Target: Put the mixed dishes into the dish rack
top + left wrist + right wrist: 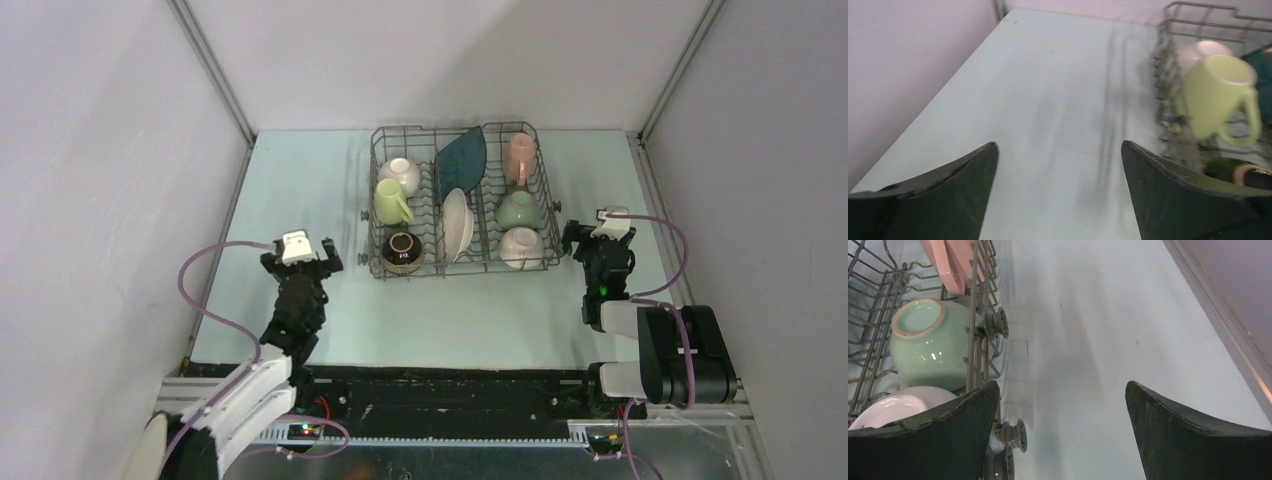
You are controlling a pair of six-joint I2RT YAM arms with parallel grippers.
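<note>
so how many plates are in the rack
2, both in the rack's middle row: the teal plate at the far end, the white plate in front of it. None seem hidden.

A pale blue-green desk (300, 190) sits enclosed by plain, evenly lit whitish walls, a left wall (100, 150), far wall (440, 60) and right wall (770, 150), with slim grey metal posts (212, 70) at the far corners and a black strip (450, 385) along its near edge.

The left gripper (1059, 144) is opened wide over the pale table (1038, 75), with nothing between its fingers. At right, blurred, a yellow-green mug (1215, 92) sits in the dish rack (1168, 55).
</note>
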